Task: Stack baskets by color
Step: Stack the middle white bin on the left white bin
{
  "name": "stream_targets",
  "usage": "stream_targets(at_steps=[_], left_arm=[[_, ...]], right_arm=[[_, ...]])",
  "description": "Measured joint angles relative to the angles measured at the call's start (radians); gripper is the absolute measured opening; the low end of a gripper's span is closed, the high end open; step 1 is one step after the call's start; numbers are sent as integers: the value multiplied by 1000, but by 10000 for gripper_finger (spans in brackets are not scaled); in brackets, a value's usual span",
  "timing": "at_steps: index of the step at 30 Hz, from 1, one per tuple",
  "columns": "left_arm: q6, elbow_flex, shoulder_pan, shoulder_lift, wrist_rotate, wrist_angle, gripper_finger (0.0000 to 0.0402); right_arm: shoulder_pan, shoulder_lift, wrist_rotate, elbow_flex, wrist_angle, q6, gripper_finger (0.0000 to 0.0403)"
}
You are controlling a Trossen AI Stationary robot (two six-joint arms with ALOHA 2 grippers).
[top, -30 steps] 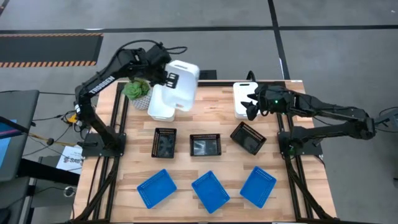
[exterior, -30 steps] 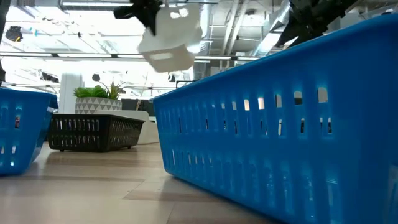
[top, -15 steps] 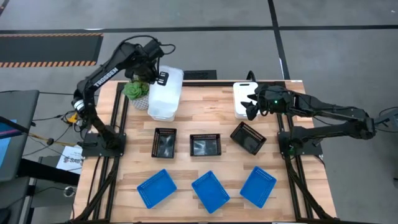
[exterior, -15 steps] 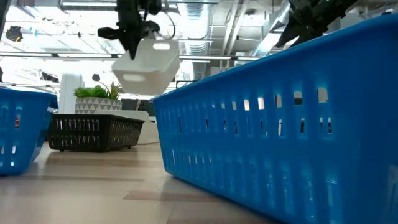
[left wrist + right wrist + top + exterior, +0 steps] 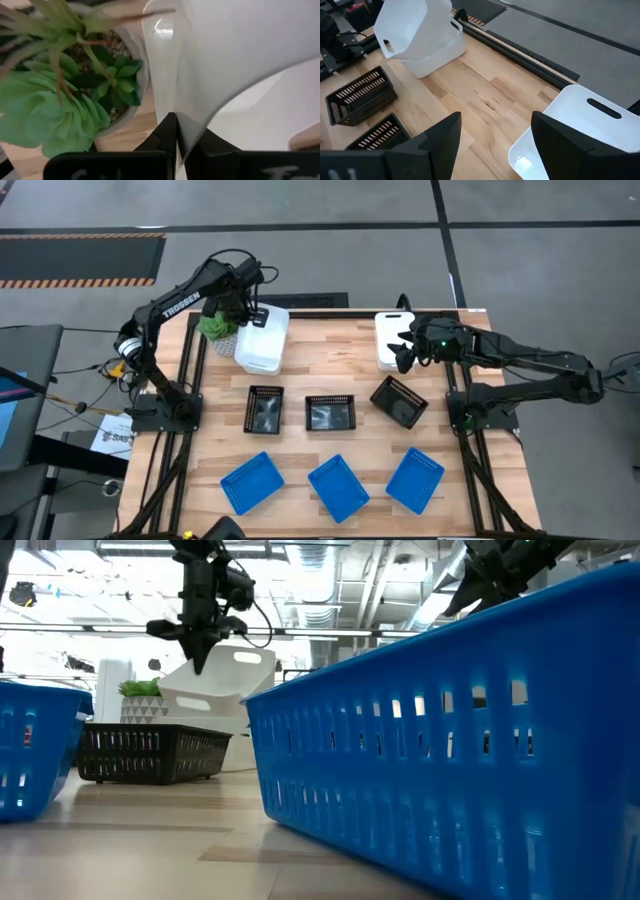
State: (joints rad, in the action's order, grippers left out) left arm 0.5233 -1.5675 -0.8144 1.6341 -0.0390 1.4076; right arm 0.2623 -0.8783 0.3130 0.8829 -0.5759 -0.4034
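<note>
My left gripper [image 5: 247,313] is at the table's far left, beside a small potted plant [image 5: 218,327], shut on a white basket [image 5: 264,338]. That basket hangs tilted over a second white basket [image 5: 438,54], which stands on the table below it. My right gripper [image 5: 402,352] waits open above a third white basket [image 5: 390,332] at the far right. Three black baskets [image 5: 330,412] stand in a middle row. Three blue baskets [image 5: 338,486] lie along the near edge. My left gripper pinches the white basket's side wall [image 5: 186,107] next to the plant, near the basket's far end, one finger inside and one outside. The fingers [image 5: 170,130] come from above, pointing down. The basket hangs tilted, its low end [image 5: 427,50] down in the second white basket.
The plant [image 5: 75,95] stands close against my left gripper's outer side. In the low view a blue basket [image 5: 450,730] fills the foreground, with a black basket [image 5: 150,752] behind it. Bare wood [image 5: 335,350] lies between the two groups of white baskets.
My left gripper has come down and toward the table's left edge with the white basket. The basket was high and to the right of the second white basket; now it hangs low and tilted over it, covering it in the high view.
</note>
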Motion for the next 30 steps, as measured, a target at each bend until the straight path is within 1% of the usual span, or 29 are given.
stream_targets(at_steps=[8, 12, 17, 19, 21, 23, 28, 30], left_arm=[[-31, 38, -18, 0, 15, -1, 0], [-46, 58, -20, 0, 40, -6, 0], [-81, 74, -20, 4, 29, -12, 1], [-97, 74, -19, 4, 18, -12, 8], [-101, 74, -17, 4, 8, -12, 25], [-100, 74, -17, 4, 8, -11, 51], [-95, 74, -17, 4, 21, -7, 133], [-97, 69, -17, 4, 48, 4, 163]], right_arm=[[0, 0, 1, 0, 0, 1, 264], [0, 0, 1, 0, 0, 1, 264], [0, 0, 1, 0, 0, 4, 264], [0, 0, 1, 0, 0, 4, 264], [0, 0, 1, 0, 0, 4, 264], [0, 0, 1, 0, 0, 4, 264], [0, 0, 1, 0, 0, 4, 264], [0, 0, 1, 0, 0, 4, 264]])
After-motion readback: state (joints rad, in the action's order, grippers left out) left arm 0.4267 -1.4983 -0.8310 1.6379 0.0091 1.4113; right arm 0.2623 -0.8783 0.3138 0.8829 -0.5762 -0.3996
